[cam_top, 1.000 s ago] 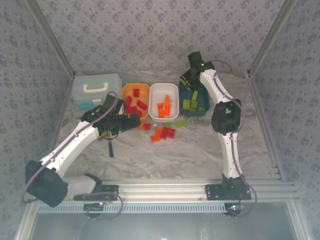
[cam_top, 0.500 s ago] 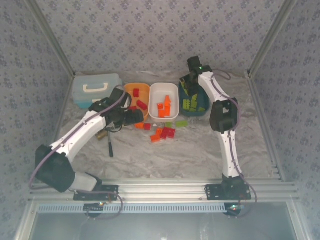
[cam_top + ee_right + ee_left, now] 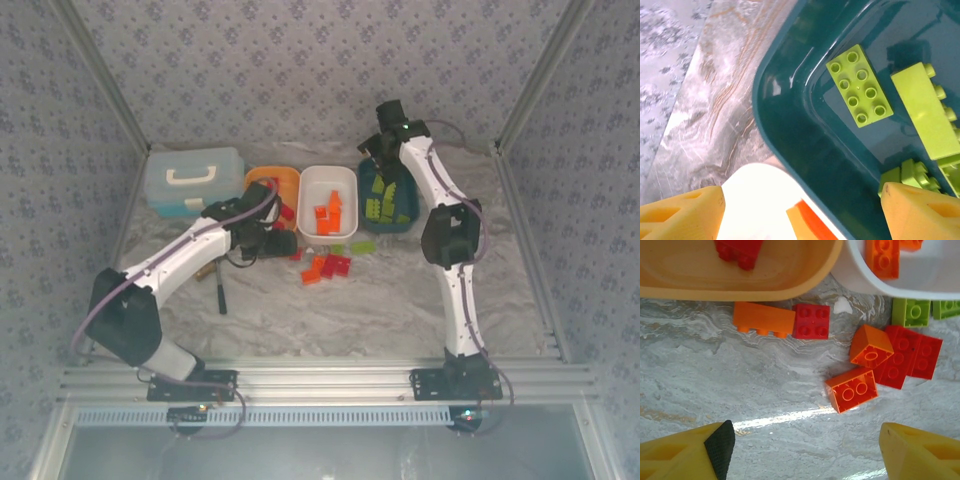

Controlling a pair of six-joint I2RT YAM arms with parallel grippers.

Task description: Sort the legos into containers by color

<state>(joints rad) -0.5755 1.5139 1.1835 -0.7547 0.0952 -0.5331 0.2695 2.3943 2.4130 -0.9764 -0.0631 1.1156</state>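
Top view first: we reckon we're mid-sort. The orange tray point(image 3: 270, 174), white tray point(image 3: 328, 171) and teal tray point(image 3: 392, 229) sit in a row at the back of the table point(image 3: 350, 310), each with bricks in it. A small pile of loose legos point(image 3: 325, 265) lies just in front of the white one. The left gripper point(image 3: 283, 243) hangs beside that pile, and the right gripper point(image 3: 378, 150) is over the teal tray's far end.

Left wrist view: the jaws are wide apart with nothing between them, over bare table. Ahead, an orange brick point(image 3: 764, 319) touches a red brick point(image 3: 811, 321) just outside the orange tray's rim, with a red-and-orange cluster point(image 3: 890, 362) to the right. Our guess for the next move is to come down, centre on one brick and close without shoving its neighbour.

Right wrist view: jaws apart and empty too, above the teal tray's corner, where a green brick point(image 3: 860, 90) lies flat inside. That arm probably needs another green from the table.

We can't read any brand, label or writing anywhere.
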